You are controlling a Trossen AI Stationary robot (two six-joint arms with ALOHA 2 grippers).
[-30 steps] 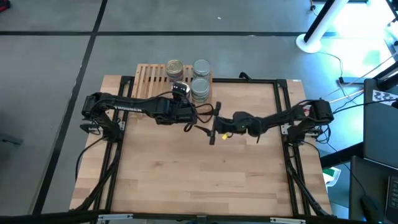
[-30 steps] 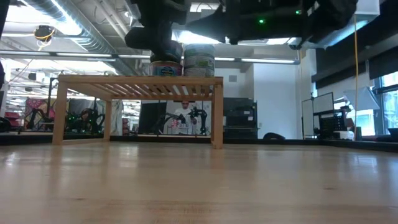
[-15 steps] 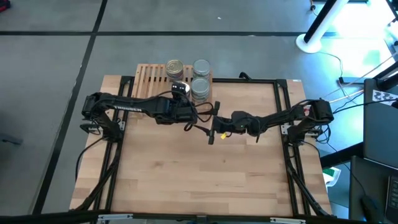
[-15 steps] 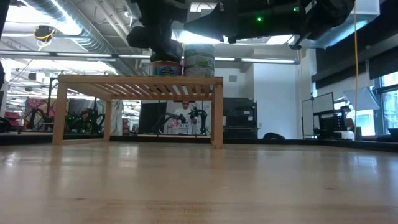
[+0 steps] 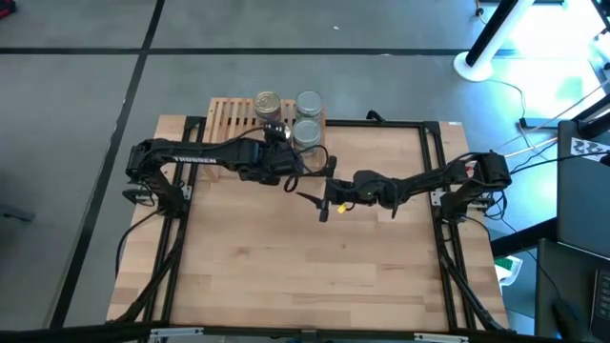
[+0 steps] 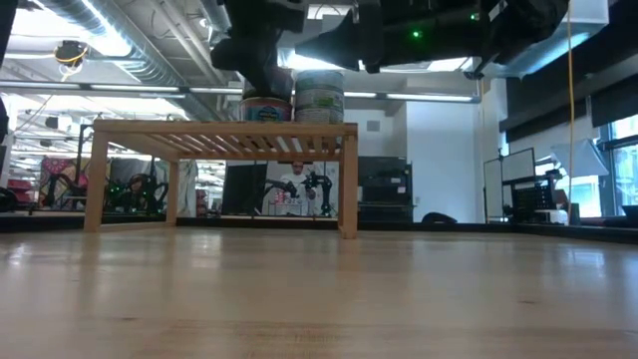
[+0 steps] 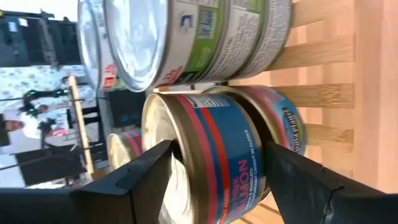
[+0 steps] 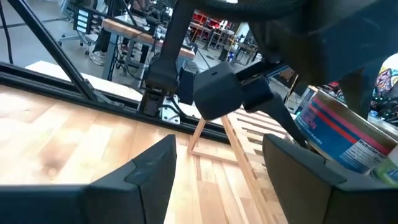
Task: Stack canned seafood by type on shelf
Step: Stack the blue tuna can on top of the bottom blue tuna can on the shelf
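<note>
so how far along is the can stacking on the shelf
Nearly done, by the look of it. Done: a gold-lidded stack and two silver-lidded stacks stand on the shelf, and no cans show loose on the table. In hand: the left hand holds a blue-and-red can over the shelf. Left: set it on a stack and release. The right hand waits open mid-table.

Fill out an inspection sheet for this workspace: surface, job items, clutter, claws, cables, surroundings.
Surface: wooden tabletop, bare in front.
Job's things: shelf at the far edge holds stacked cans, silver lids together, gold-lidded stack beside.
Clutter: nothing seen.
Claws: left claw holds a blue-and-red can at the shelf; right claw open, empty, mid-table.
Cables: leads on the floor, right.
Surroundings: workshop, a person behind the shelf.
</note>
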